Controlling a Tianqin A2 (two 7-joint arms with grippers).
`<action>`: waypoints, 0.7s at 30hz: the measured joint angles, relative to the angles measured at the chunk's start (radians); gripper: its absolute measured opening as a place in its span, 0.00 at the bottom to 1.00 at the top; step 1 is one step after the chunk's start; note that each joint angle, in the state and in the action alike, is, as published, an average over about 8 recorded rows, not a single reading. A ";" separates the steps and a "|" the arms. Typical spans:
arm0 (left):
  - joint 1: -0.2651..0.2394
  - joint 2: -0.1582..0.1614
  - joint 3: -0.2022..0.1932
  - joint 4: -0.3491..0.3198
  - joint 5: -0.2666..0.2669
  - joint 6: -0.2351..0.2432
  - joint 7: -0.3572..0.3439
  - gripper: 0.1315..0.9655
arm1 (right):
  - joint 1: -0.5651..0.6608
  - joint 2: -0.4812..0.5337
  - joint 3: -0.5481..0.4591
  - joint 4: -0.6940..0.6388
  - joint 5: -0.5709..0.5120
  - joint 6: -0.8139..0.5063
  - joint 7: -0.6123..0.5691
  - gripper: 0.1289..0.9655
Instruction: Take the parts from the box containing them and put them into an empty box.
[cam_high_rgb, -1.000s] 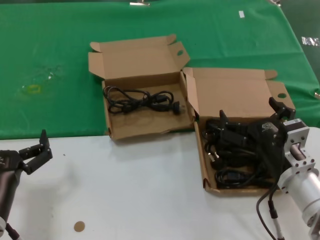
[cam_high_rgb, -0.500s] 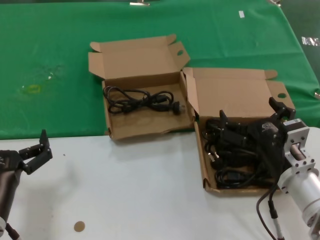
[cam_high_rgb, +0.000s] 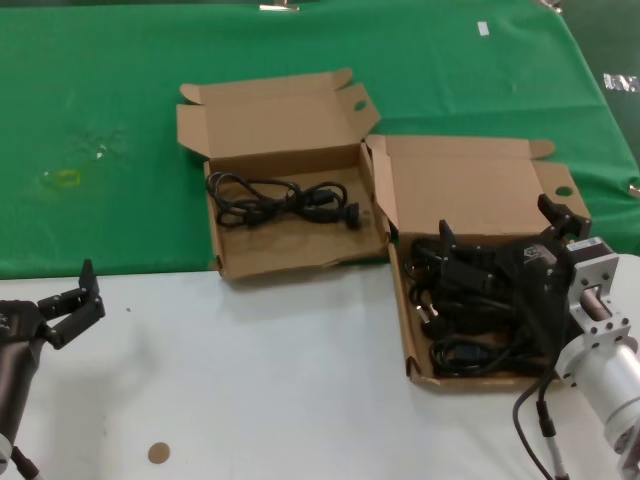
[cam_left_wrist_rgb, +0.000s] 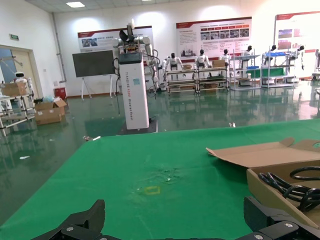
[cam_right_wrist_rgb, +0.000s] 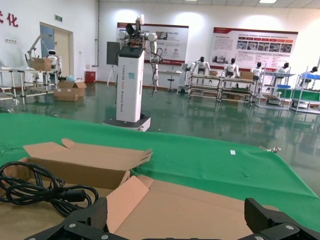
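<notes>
One cord (cam_high_rgb: 283, 201) lies in the squarer box (cam_high_rgb: 300, 255); right gripper (cam_high_rgb: 497, 242) spread wide above the fuller box (cam_high_rgb: 410, 330).

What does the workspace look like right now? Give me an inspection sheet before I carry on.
Surface: white table in front, green cloth behind.
Job's things: longer box on the right holds a pile of black cords; squarer box holds one coiled cord. Both lids open.
Clutter: small brown disc on the table.
Grippers: right tool open, low over the pile; left tool open, idle at the table's left edge.
Cables: robot cable beside the right arm.
Surroundings: hall with banners, racks and a white robot.
</notes>
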 joint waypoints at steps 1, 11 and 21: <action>0.000 0.000 0.000 0.000 0.000 0.000 0.000 1.00 | 0.000 0.000 0.000 0.000 0.000 0.000 0.000 1.00; 0.000 0.000 0.000 0.000 0.000 0.000 0.000 1.00 | 0.000 0.000 0.000 0.000 0.000 0.000 0.000 1.00; 0.000 0.000 0.000 0.000 0.000 0.000 0.000 1.00 | 0.000 0.000 0.000 0.000 0.000 0.000 0.000 1.00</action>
